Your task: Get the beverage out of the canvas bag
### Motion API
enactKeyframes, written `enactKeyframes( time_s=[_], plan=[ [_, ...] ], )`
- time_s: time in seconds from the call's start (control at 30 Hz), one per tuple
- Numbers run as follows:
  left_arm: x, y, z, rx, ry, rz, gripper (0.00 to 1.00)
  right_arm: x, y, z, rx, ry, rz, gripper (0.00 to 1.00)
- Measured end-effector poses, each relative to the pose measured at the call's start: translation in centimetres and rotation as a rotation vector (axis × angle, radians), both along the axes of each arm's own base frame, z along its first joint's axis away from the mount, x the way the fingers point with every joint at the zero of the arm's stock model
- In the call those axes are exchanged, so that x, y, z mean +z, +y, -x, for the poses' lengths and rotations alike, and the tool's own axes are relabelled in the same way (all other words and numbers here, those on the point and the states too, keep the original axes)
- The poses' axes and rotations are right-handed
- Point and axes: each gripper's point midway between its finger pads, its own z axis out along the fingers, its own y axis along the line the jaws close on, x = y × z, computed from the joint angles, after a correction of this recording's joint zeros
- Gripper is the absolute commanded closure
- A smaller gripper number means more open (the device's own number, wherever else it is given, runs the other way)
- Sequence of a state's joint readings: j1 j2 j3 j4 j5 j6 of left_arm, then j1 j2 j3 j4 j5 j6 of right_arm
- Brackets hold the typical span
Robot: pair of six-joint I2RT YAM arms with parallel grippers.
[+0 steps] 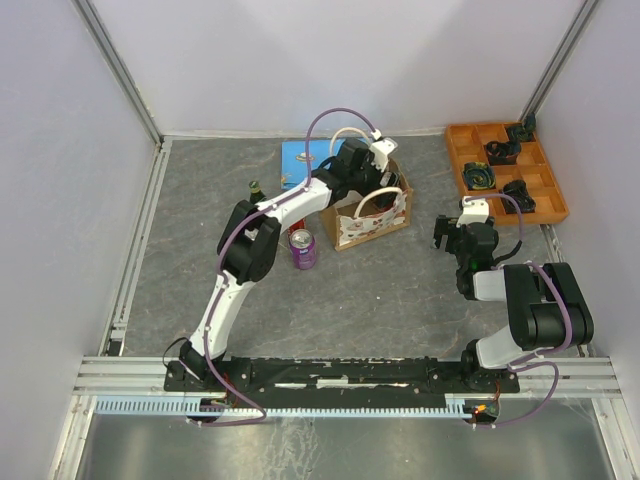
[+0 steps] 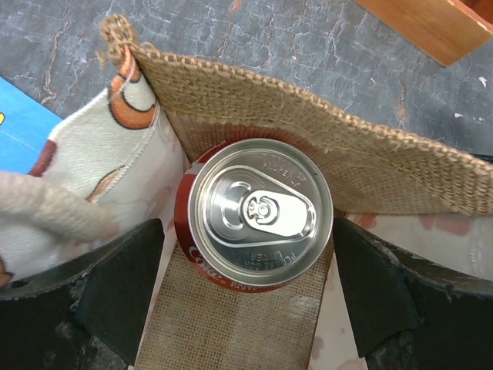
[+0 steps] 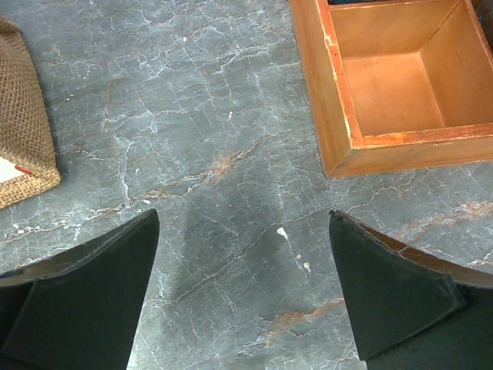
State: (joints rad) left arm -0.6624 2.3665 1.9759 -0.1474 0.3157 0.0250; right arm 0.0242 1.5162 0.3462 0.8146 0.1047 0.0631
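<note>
Beverage can [image 2: 258, 212]: red, silver top, tab unopened, standing upright inside the canvas bag [image 1: 372, 215] on its woven floor, close against the burlap end wall [image 2: 308, 131]. It is not out of the bag.

Canvas bag: upright on the worktop [image 1: 400, 290], toward 12 o'clock from the arm bases. One white rope handle [image 1: 378, 198] loops over the near side.

Left pincer [image 2: 248, 289]: reaches down into the bag mouth, released, with one dark finger [image 2: 115, 285] at 9 o'clock of the can and the other at 3 o'clock. A gap shows on the 9 o'clock side. On the 3 o'clock side I cannot tell whether the finger touches the can.

Right pincer [image 3: 243, 285]: released, holding nothing, hovering over bare worktop between the bag and the wooden tray [image 1: 505, 170].

Other items: purple can [image 1: 302, 250] standing on the worktop just beside the bag, at its 8 o'clock. Blue book [image 1: 300, 155] lying flat at the bag's 10 o'clock. The tray sits at 2 o'clock from the bases, with dark objects in several compartments.
</note>
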Motion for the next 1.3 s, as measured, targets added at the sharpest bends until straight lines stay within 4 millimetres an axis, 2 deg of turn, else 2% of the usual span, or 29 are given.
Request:
enactKeyframes(
  time_s=[0.07, 0.1, 0.13, 0.23, 0.27, 0.67, 0.83, 0.97, 1.2, 1.3],
  plan=[
    [-0.4, 0.0, 0.0, 0.000, 0.004, -0.001, 0.08, 0.0, 0.0, 0.0, 0.000, 0.000, 0.000, 0.01],
    [-0.6, -0.1, -0.1, 0.001, 0.004, 0.000, 0.14, 0.0, 0.0, 0.0, 0.000, 0.000, 0.000, 0.01],
    [-0.6, -0.2, -0.1, 0.003, 0.005, 0.003, 0.24, 0.0, 0.0, 0.0, 0.000, 0.000, 0.000, 0.01],
    [-0.3, -0.3, -0.3, 0.006, 0.001, 0.019, 0.92, 0.0, 0.0, 0.0, 0.000, 0.000, 0.000, 0.01],
    [-0.2, -0.4, -0.4, 0.011, -0.003, 0.023, 0.96, 0.0, 0.0, 0.0, 0.000, 0.000, 0.000, 0.01],
    [0.1, -0.2, -0.1, 0.008, 0.005, 0.020, 0.97, 0.0, 0.0, 0.0, 0.000, 0.000, 0.000, 0.01],
    [1.5, 0.6, 0.8, 0.010, 0.025, 0.001, 0.97, 0.0, 0.0, 0.0, 0.000, 0.000, 0.000, 0.01],
    [4.5, 1.0, 1.4, 0.010, 0.006, 0.016, 0.97, 0.0, 0.0, 0.0, 0.000, 0.000, 0.000, 0.01],
    [13.4, 2.7, 2.9, -0.001, -0.110, 0.071, 0.97, 0.0, 0.0, 0.0, 0.000, 0.000, 0.000, 0.01],
    [16.4, 3.9, 3.9, 0.001, -0.149, 0.089, 0.97, 0.0, 0.0, 0.0, 0.000, 0.000, 0.000, 0.01]
  ],
)
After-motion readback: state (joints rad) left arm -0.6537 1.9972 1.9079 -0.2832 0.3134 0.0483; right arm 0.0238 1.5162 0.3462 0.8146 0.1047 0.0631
